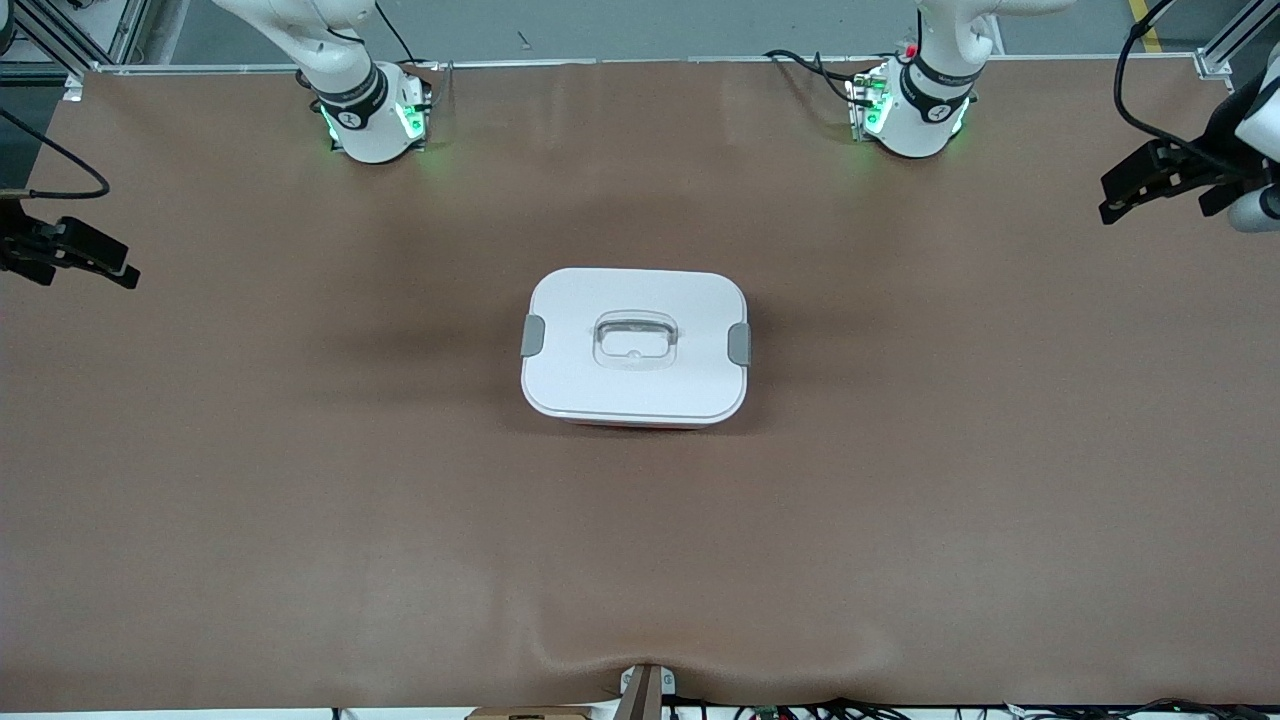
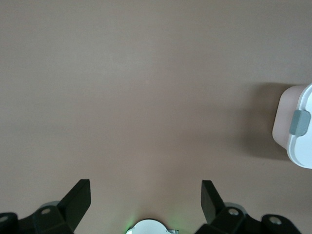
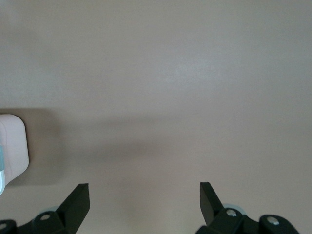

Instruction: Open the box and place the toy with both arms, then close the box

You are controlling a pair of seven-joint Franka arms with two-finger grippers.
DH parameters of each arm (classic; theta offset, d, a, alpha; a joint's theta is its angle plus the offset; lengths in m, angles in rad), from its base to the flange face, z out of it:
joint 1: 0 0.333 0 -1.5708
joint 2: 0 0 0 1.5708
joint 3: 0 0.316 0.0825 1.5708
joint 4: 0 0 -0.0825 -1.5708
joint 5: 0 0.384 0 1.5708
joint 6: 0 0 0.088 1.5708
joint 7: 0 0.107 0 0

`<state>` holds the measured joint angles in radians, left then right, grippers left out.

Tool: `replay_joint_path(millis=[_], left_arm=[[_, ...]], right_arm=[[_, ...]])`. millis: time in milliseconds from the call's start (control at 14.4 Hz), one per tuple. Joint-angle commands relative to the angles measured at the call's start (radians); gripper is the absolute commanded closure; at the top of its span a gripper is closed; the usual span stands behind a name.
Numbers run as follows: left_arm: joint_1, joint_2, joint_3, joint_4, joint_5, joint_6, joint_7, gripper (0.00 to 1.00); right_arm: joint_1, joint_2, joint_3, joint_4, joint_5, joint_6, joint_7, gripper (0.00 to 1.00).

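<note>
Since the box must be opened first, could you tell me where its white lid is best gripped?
Probably the clear recessed handle at the centre of the white lid, approached from straight above: it lies flat and faces up. The two grey side clips look shut and likely need releasing first.

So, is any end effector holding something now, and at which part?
Nothing is held. The left end effector and the right end effector are both open over bare table, apart from the closed box.

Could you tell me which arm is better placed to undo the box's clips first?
Neither clearly: the left gripper and right gripper hang open over bare table at their own ends, each about equally far from the closed box. Each suits its nearer grey clip.
</note>
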<state>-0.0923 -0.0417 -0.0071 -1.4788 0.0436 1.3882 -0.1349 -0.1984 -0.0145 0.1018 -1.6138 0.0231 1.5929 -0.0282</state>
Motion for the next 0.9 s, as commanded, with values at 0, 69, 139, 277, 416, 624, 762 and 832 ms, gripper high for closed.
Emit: replay_joint_path(millis=[0, 69, 139, 277, 416, 624, 762, 832], left_arm=[[-0.021, -0.026, 0.015, -0.043, -0.011, 0.005, 0.017, 0.0], [-0.021, -0.027, 0.015, -0.043, -0.013, 0.005, 0.018, 0.0], [-0.021, -0.029, 0.015, -0.043, -0.011, 0.002, 0.018, 0.0], [-0.021, -0.029, 0.015, -0.043, -0.013, 0.002, 0.018, 0.0], [-0.018, -0.027, 0.016, -0.051, -0.011, 0.005, 0.018, 0.0], [-0.006, -0.024, 0.018, -0.057, -0.008, 0.008, 0.012, 0.0], [0.0, -0.024, 0.016, -0.068, -0.013, 0.023, -0.003, 0.0], [0.0, -0.02, 0.016, -0.064, -0.019, 0.032, -0.003, 0.0]], right_arm=[[-0.006, 0.008, 0.007, 0.015, -0.005, -0.011, 0.017, 0.0], [-0.003, 0.007, 0.007, 0.015, -0.005, -0.013, 0.019, 0.0], [-0.001, 0.007, 0.01, 0.014, -0.005, -0.013, 0.022, 0.0], [-0.003, 0.008, 0.01, 0.014, -0.005, -0.016, 0.019, 0.0], [-0.001, 0.007, 0.01, 0.014, -0.005, -0.021, 0.022, 0.0], [-0.003, 0.004, 0.009, 0.015, -0.005, -0.027, 0.022, 0.0], [-0.001, 0.004, 0.012, 0.015, -0.005, -0.027, 0.022, 0.0], [0.002, 0.004, 0.012, 0.015, -0.005, -0.028, 0.022, 0.0]])
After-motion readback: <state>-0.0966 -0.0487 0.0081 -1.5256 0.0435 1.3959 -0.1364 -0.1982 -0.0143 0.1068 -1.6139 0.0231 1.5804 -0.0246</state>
